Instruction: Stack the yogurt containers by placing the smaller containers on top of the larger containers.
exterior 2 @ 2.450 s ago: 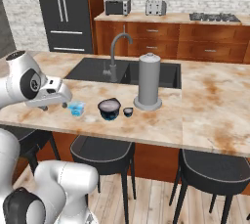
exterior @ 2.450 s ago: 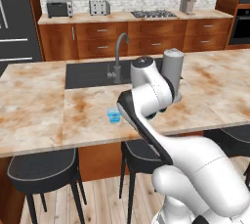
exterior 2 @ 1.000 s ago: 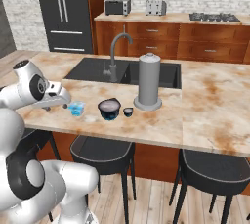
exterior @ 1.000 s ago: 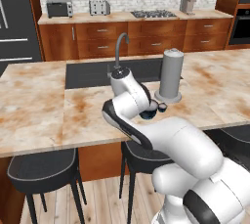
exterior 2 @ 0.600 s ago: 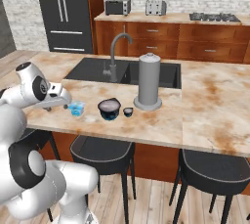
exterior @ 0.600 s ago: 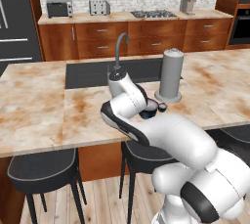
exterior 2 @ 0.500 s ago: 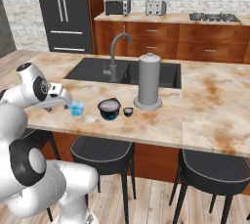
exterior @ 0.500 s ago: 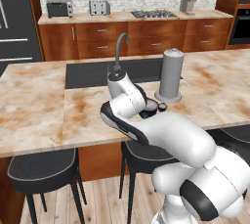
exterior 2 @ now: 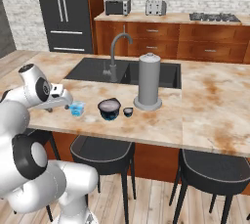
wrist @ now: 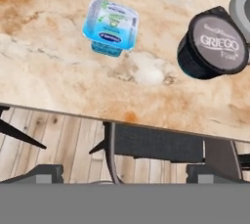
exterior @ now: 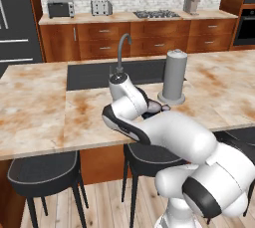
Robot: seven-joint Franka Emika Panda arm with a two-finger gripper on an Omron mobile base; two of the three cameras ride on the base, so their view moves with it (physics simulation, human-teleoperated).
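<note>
We are in the approach to the first pick. Our hand hangs with its jaws spread wide and empty, just left of the light-blue cup. That cup stands on the tabletop near its front edge, beside the navy tub; the tiny dark cup sits between the tub and the tall grey cylinder. Next we judge: centre over the blue cup, descend, close on it, then carry it onto the tub. Against 2.5 seconds ago, the arm has swung down and left toward the cup; the cups have not moved.
</note>
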